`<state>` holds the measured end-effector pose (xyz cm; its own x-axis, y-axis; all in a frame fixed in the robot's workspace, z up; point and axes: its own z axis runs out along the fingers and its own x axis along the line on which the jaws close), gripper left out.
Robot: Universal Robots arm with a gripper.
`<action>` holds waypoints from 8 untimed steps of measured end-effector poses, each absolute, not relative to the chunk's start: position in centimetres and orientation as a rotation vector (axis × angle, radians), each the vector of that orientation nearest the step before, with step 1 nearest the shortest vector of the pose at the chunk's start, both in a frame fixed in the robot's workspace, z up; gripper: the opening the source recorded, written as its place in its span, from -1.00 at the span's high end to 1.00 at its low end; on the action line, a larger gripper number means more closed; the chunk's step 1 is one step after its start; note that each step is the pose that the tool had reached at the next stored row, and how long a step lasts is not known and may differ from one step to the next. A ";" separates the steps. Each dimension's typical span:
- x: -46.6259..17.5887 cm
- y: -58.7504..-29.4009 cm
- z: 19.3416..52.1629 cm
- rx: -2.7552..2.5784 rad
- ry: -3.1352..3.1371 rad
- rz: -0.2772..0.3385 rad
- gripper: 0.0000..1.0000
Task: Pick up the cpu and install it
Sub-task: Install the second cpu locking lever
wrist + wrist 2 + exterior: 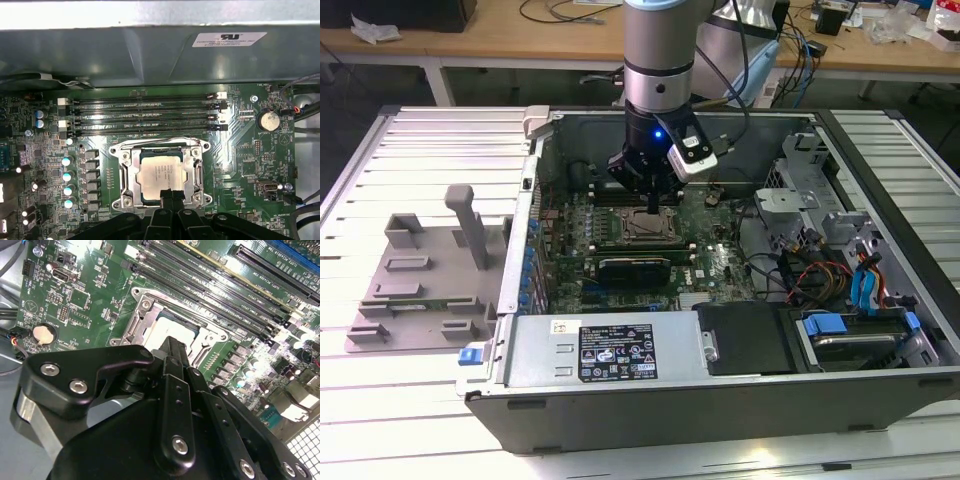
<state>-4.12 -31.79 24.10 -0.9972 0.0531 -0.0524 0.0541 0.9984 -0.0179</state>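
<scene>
The cpu (161, 175) lies flat in the metal-framed socket (125, 172) on the green motherboard, its silver top facing up. In the second wrist view the cpu (167, 330) shows just beyond the black fingers. My gripper (170, 194) hovers over the chip's near edge with its fingertips pressed together and nothing visible between them. In the exterior view the gripper (653, 207) hangs straight down inside the open computer case, directly above the cpu (647, 229).
Memory slots (145, 112) run along one side of the socket. The case's wall (532, 230), power supply (610, 350) and drive cage with cables (860, 290) surround the board. A grey fixture (420, 280) sits on the table at the exterior view's left.
</scene>
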 end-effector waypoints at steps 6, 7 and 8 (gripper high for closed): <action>-4.1 -32.3 24.1 0.083 3.088 -0.030 0.79; -4.1 -32.7 24.1 0.083 3.088 -0.030 0.79; -4.1 -32.9 24.1 0.083 3.088 -0.030 0.79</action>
